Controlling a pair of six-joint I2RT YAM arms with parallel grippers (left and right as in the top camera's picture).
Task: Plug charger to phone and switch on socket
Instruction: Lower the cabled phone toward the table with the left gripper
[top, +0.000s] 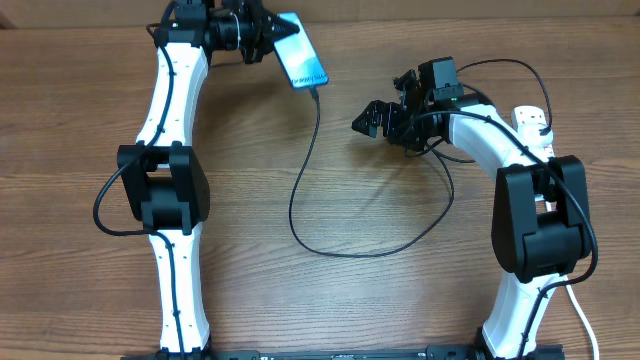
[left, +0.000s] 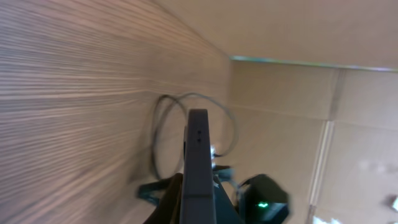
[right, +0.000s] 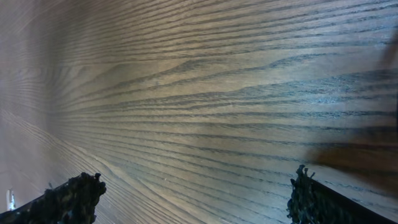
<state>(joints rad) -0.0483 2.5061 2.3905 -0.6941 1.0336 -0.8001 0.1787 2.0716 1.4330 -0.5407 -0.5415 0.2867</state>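
Phone (top: 301, 52) is being held slightly left of centre, the left gripper (top: 270, 38) pinching its rigid, slippery edges. Charger (top: 292, 205), limp and light, is seemingly entering its near end; grasp it close behind that end. Right gripper (top: 372, 120) is hovering, jaws spread.

Centre wood open but ringed by charger cable (top: 291, 208); L arm (top: 172, 190) and R arm (top: 535, 220) wall the sides.
Bare table (top: 80, 120) far L and in strip btw L arm and cable. Cable drops from phone (top: 300, 52) at back centre, loops fwd thru middle, climbs twd R arm, lying across low paths there. At R edge socket (top: 530, 118), partly hidden behind R arm. R gripper (top: 368, 118) spread wide over bare wood, nothing btw its fingers.
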